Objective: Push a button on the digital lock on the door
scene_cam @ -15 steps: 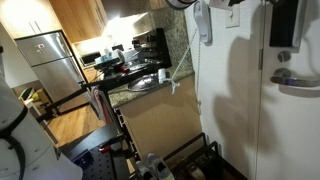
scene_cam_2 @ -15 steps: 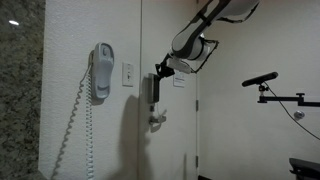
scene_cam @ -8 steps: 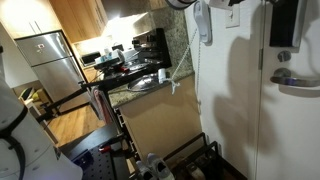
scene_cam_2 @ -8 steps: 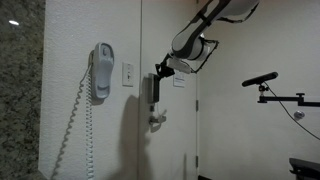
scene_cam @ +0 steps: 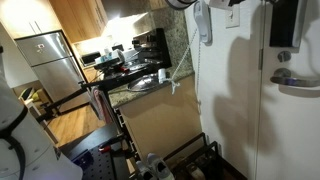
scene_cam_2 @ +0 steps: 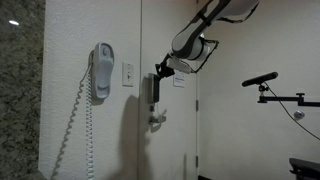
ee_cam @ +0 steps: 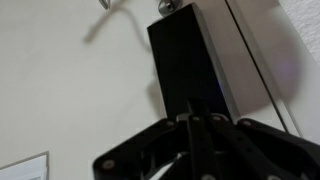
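Handset (scene_cam_2: 102, 72) hangs furthest left on the wall in an exterior view, with the switch plate (scene_cam_2: 128, 74) just beside it; neither concerns this job. Next to the right is the door (scene_cam_2: 172, 140), carrying the digital lock (scene_cam_2: 152, 90), a tall black panel mounted above the lever handle (scene_cam_2: 157, 121). My gripper (scene_cam_2: 158, 70) sits at the upper part of that panel with its jaws brought together into one blunt point, holding nothing, and the arm (scene_cam_2: 205, 30) reaches in from the upper right. In the wrist view the fingertips (ee_cam: 187, 124) lie against the lower edge of the glossy face, but I cannot tell whether they touch it, and no lit keys are visible. I judge the press itself to be the step in hand. The next move calls for a short, straight push square into the panel, kept clear of the handle below.
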